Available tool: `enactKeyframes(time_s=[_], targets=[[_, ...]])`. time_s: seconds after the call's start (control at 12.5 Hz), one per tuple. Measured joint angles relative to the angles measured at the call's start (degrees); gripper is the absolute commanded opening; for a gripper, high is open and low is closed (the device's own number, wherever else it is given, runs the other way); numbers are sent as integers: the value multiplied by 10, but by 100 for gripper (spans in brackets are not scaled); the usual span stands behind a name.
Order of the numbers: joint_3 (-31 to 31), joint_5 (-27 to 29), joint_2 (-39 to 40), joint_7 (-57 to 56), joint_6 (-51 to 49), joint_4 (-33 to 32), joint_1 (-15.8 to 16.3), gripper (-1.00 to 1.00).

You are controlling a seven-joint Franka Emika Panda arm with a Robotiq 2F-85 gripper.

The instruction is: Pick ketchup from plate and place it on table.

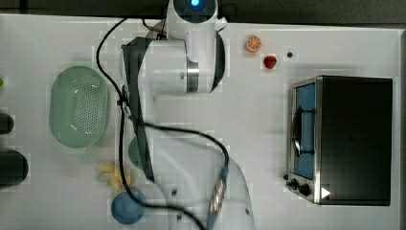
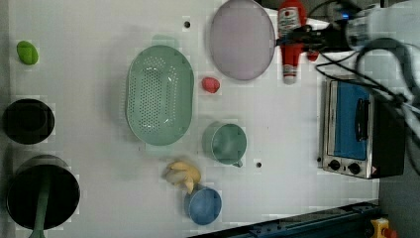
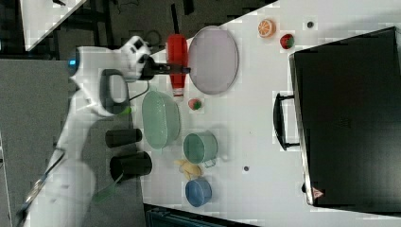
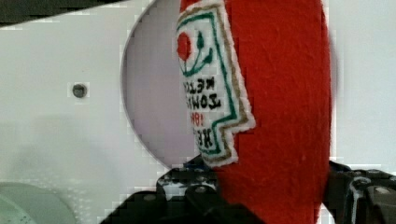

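My gripper point(image 2: 298, 40) is shut on the ketchup point(image 2: 290, 37), a red bottle with a white label and a white cap. In the left view the bottle hangs just off the right rim of the pale lilac plate point(image 2: 241, 38). The right view puts the ketchup point(image 3: 177, 56) and gripper point(image 3: 176, 69) at the left rim of the plate point(image 3: 213, 59). Close up in the wrist view, the ketchup point(image 4: 280, 107) sits between the black fingers point(image 4: 191, 191), with the bare plate point(image 4: 152, 98) and the white table point(image 4: 56, 116) behind it. The plate carries nothing.
A green perforated basket point(image 2: 159, 94), a red strawberry toy point(image 2: 210, 84), a teal cup point(image 2: 225, 143), a blue bowl point(image 2: 203, 205) and a yellow toy point(image 2: 183, 173) lie on the table. A toaster oven point(image 2: 359, 129) stands at the left view's right. Two black cups point(image 2: 28, 120) stand at the left.
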Motion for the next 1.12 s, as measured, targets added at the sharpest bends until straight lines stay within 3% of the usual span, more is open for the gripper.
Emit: enactKeyframes(time_s=[0.4,0.64,1.12], targets=[[-6,-10,-162,1,10,-121,-45,21],[-23,-11,-231,1,33,-235,-58,21],[-44,-8,-218,2,144,-444,-61,21]])
